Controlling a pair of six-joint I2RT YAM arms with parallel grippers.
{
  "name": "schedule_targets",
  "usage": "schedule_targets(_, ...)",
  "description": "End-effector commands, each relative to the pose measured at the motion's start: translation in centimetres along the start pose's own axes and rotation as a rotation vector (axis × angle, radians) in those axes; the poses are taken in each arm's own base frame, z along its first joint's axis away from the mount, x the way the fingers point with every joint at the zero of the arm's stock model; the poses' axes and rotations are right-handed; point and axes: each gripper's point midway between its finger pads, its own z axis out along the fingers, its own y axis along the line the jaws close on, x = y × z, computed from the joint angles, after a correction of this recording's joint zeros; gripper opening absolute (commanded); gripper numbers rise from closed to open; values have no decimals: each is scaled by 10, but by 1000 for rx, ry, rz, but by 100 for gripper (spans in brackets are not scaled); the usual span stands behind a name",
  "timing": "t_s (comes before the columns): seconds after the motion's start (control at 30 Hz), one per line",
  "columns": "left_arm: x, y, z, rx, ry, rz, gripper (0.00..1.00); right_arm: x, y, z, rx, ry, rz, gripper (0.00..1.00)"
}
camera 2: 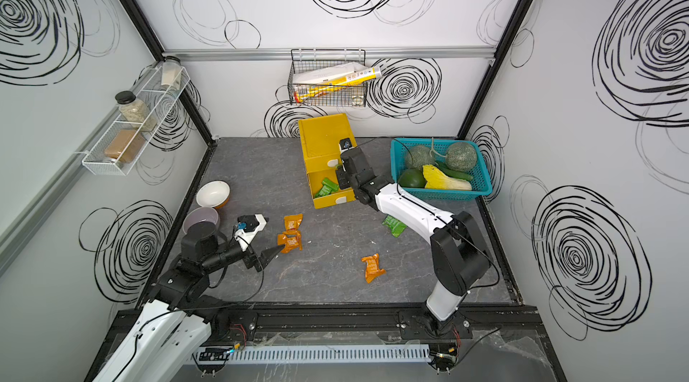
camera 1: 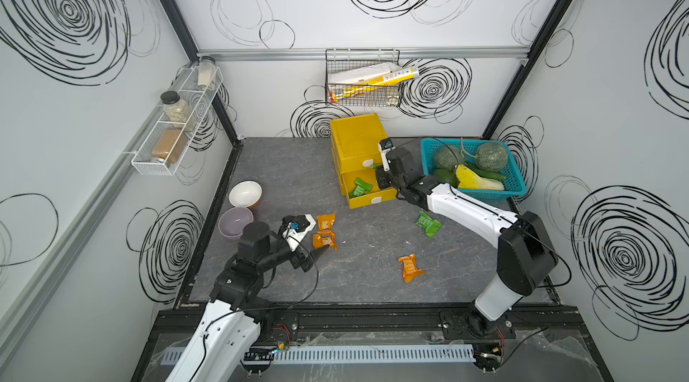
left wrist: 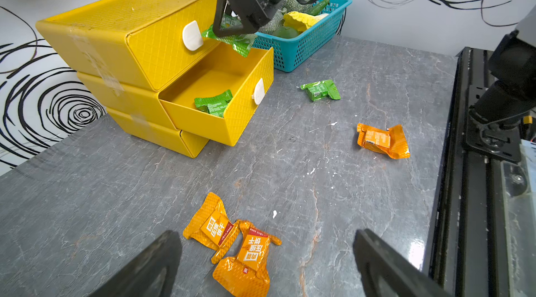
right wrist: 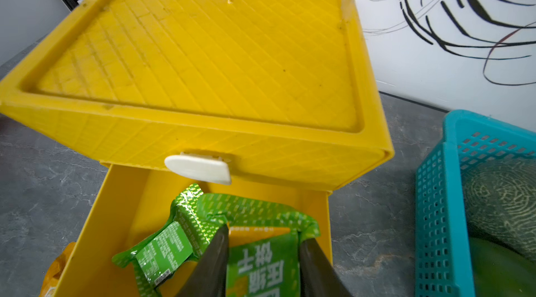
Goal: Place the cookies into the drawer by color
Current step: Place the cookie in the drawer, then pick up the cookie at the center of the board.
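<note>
Counter (camera 1: 373, 249): drawer (camera 1: 356, 134) at 12 o'clock open, green cookie (camera 1: 361, 187) inside, right gripper (right wrist: 264, 234) pinching second green (left wrist: 239, 43) above it. Left gripper (left wrist: 265, 236) open by orange pair (camera 1: 325, 236) at 8; third green (camera 1: 428, 223) at 3, lone orange (camera 1: 410, 268) at 5 pending

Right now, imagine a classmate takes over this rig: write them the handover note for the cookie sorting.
Left gripper: open, above the orange pair.
Right gripper: shut on the held green packet, over the open middle drawer.
Done: the stored green packet lies in that drawer.
Left: release the held one; the loose green packet, the orange pair and the lone orange packet are on the table.
</note>
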Motion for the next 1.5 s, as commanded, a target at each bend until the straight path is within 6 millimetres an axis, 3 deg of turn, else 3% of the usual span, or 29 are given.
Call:
schedule_targets(0.0, -6, 3, -1, -19, -24, 20, 99, -18, -6, 0, 34, -31, 43, 51)
schedule_targets(0.2, -5, 1, -1, -1, -20, 20, 99, -13, -11, -8, 46, -9, 57, 61)
schedule_targets(0.5, -5, 3, 0, -17, -26, 20, 99, -9, -33, -49, 95, -41, 65, 75)
schedule_targets(0.77, -5, 1, 0, -4, -27, 24, 99, 14, -53, -74, 153, -15, -10, 94)
schedule_targets(0.83, -5, -3, -1, 20, -23, 28, 99, 25, -59, -79, 173, -2, -31, 100)
schedule_targets(1.1, -5, -3, 0, 22, -19, 24, 99, 70, -67, -83, 161, 119, -141, 100)
schedule_targets(1.47, -4, 1, 1, -2, -18, 17, 99, 135, -83, -76, 143, 309, -118, 99)
